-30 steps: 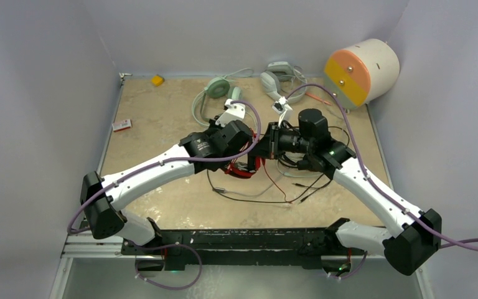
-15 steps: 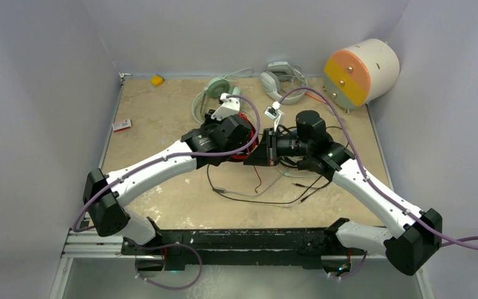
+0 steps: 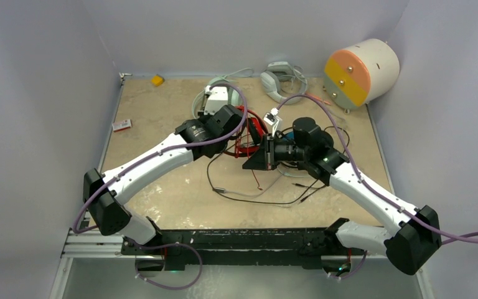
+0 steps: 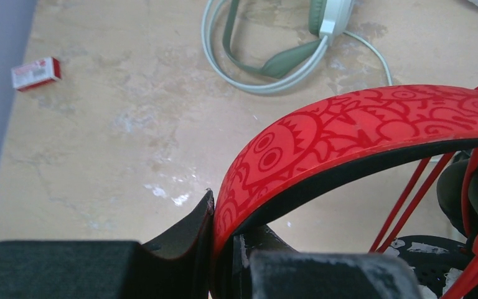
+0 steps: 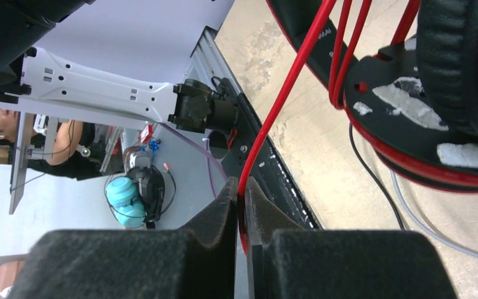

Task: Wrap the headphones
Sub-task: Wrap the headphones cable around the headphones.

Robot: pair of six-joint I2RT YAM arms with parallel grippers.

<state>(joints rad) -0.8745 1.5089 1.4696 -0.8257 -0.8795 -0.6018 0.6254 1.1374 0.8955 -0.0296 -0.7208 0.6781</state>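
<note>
left gripper (image 4: 221, 240) clamped on headband of red-and-black headset (image 4: 361, 124), held over mid-table; right gripper (image 5: 239, 198) pinched shut on its red cable (image 5: 286, 93); few turns seemingly wound by ear cup; mint-green headset (image 4: 274, 62) at far edge, cable loose, not yet wrapped

The left arm (image 3: 155, 159) and right arm (image 3: 367, 193) have white link shells dotted with small dark screws, black cylindrical joint housings and bulky black shoulder blocks. A lilac cable (image 3: 473, 237) loops along each. Both are mounted on a black base rail (image 3: 243, 240). The finger pads (image 5: 131, 261) are matte black and grainy.
</note>
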